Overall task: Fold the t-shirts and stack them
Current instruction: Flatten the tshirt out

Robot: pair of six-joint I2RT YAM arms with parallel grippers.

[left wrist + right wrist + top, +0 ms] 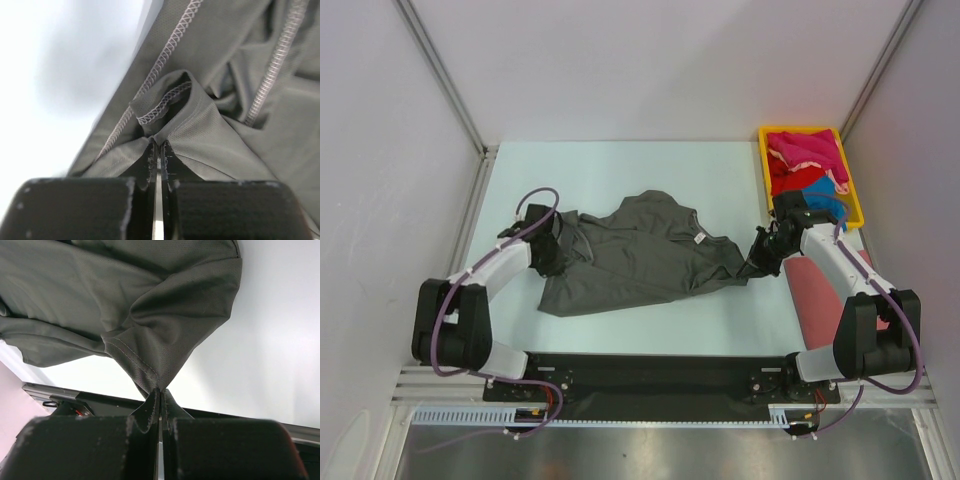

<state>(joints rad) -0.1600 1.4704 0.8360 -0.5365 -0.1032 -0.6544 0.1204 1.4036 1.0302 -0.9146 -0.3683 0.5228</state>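
A large dark grey t-shirt (640, 255) lies crumpled and spread across the middle of the white table. At its left edge my left gripper (552, 258) is shut on a pinch of the cloth (172, 117) beside a stitched hem. My right gripper (760, 262) is shut on the shirt's right corner (165, 335), which hangs lifted above the table. More t-shirts, magenta (808, 150), red (794, 182) and bright blue (826, 192), are heaped in the yellow tray (850, 195). A salmon-pink t-shirt (820, 290) lies flat under the right arm.
The yellow tray stands at the back right corner against the wall. White walls close in the table on three sides. The black base rail (650, 375) runs along the near edge.
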